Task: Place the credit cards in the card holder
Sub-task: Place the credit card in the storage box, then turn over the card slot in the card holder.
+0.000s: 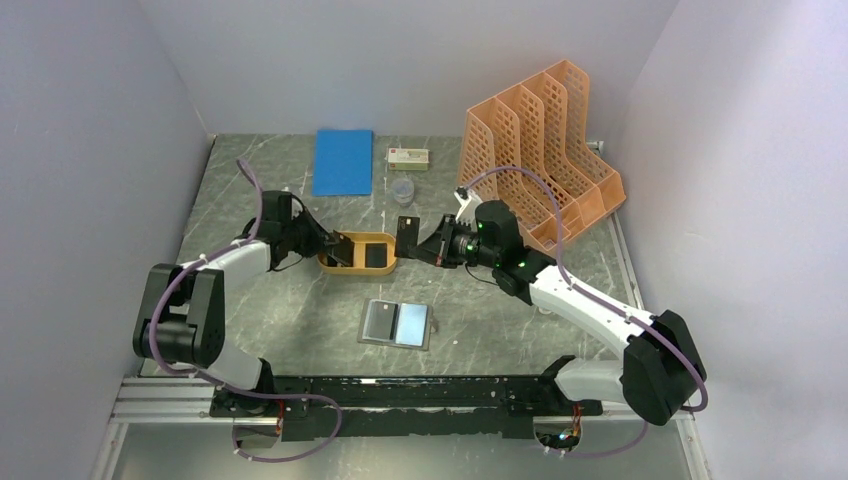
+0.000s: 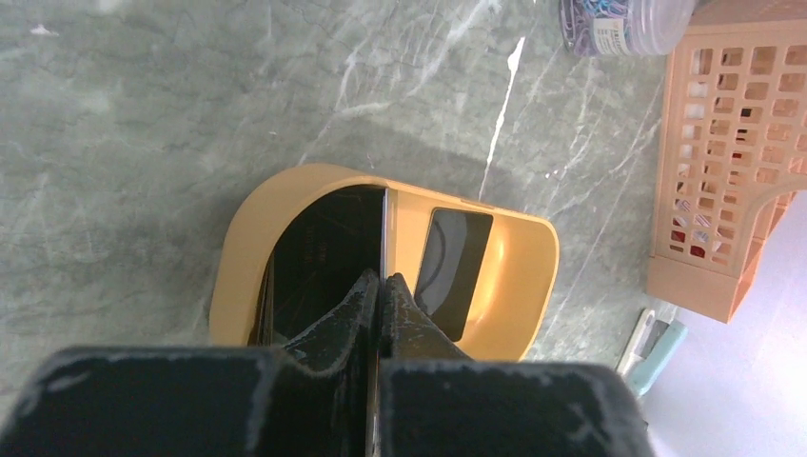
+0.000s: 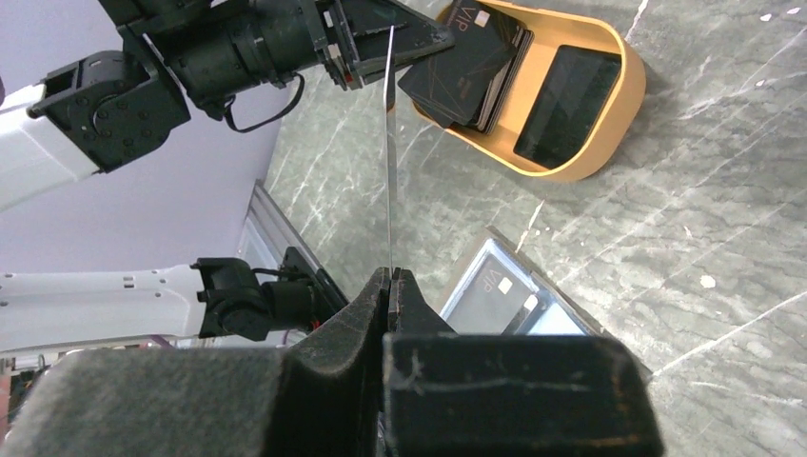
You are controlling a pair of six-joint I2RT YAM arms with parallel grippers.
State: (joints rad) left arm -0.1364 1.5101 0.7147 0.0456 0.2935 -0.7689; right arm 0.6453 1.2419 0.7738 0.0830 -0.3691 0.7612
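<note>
The card holder [image 1: 396,323] lies open on the table with a dark VIP card in its left pocket; it also shows in the right wrist view [image 3: 504,286]. My right gripper [image 1: 422,246] is shut on a credit card [image 3: 390,143], seen edge-on and held upright above the table, right of the orange oval tray [image 1: 380,266]. My left gripper [image 1: 333,247] is shut on another credit card [image 2: 383,233], edge-on over the tray [image 2: 519,286]. A stack of dark cards [image 3: 466,67] leans in the tray's left end. One black card [image 2: 455,271] lies flat at its right end.
An orange perforated file rack [image 1: 540,165] stands at the back right. A blue notebook [image 1: 342,161], a small box [image 1: 408,156] and a clear jar of clips [image 1: 402,190] sit at the back. A pale green object [image 2: 657,347] lies beside the rack.
</note>
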